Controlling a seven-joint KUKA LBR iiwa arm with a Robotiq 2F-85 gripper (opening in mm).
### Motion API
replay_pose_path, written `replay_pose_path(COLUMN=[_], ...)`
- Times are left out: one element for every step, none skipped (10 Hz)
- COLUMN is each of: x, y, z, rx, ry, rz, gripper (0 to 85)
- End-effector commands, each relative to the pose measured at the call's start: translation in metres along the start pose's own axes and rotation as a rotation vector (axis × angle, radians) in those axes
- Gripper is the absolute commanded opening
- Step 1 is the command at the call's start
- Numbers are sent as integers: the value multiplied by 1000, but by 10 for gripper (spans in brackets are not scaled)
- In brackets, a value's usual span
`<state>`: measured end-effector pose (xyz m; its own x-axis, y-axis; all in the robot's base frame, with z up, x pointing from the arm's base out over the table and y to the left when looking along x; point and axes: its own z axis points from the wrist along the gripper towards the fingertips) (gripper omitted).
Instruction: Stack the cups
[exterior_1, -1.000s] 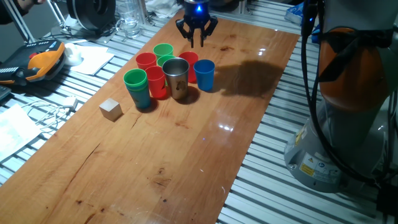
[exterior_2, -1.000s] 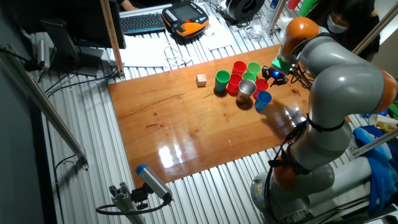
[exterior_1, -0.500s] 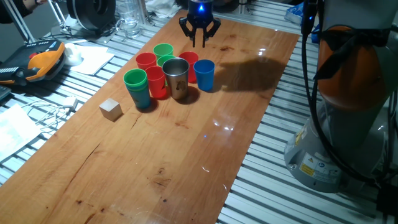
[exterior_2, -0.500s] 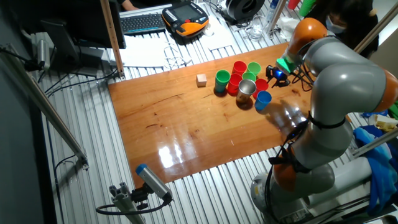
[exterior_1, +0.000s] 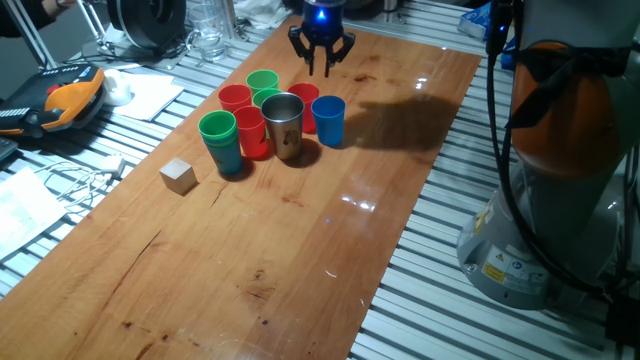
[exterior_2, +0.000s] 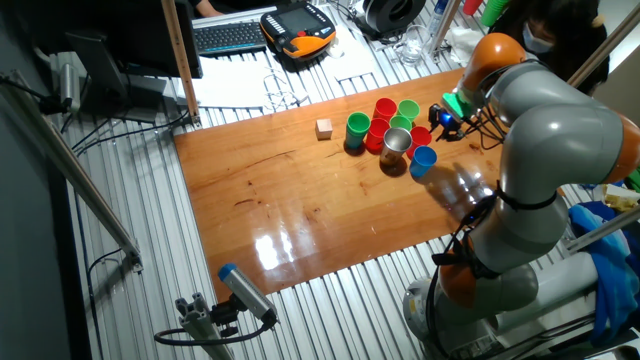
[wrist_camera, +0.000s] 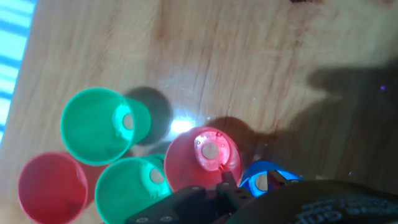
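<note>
the arm (exterior_2: 545, 120) is holding almost the same pose as half a second ago, its gripper (exterior_1: 320, 62) hanging above the far end of the table (exterior_1: 300, 250), having shifted only slightly over the past second. the fingers (exterior_1: 312, 50) are standing a little apart and are gripping nothing.

the cups are sitting in one tight cluster on the wooden table, unmoved. the steel cup (exterior_1: 284, 124) is standing upright at the near side, with a blue cup (exterior_1: 328, 119) just beside it and a red cup (exterior_1: 303, 98) behind. on the other side a green cup (exterior_1: 217, 131) is nested in a blue one, a red cup (exterior_1: 252, 130) touching it. two more green cups (exterior_1: 263, 82) and another red cup (exterior_1: 235, 98) are filling the back of the group. in the hand view, five open cups are lying directly below, the red one (wrist_camera: 202, 158) nearest the fingertips.

a wooden cube (exterior_1: 178, 176) is resting apart from the cluster. a teach pendant (exterior_1: 62, 100), papers and cables are cluttering the bench beyond the table's edge.
</note>
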<state>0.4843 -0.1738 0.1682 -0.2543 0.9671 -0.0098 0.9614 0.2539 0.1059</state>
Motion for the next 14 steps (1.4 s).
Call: replay_pose_path(x=[0, 0, 0, 0, 0, 1, 2, 3, 4, 6, 9, 10, 11, 11], y=[1, 2, 3, 4, 5, 5, 6, 6, 6, 4, 2, -1, -2, -3], z=[1, 2, 3, 4, 5, 6, 7, 9, 13, 18, 23, 27, 30, 33], rx=[2, 4, 15, 24, 28, 41, 48, 48, 50, 50, 48, 45, 42, 37], ry=[-28, -34, -36, -32, -32, -34, -36, -38, -46, -54, -55, -54, -54, -54], rz=[263, 282, 299, 316, 328, 334, 341, 345, 349, 350, 348, 347, 347, 350], gripper=[340, 340, 340, 510, 510, 510, 510, 510, 510, 510, 510, 510, 510, 510])
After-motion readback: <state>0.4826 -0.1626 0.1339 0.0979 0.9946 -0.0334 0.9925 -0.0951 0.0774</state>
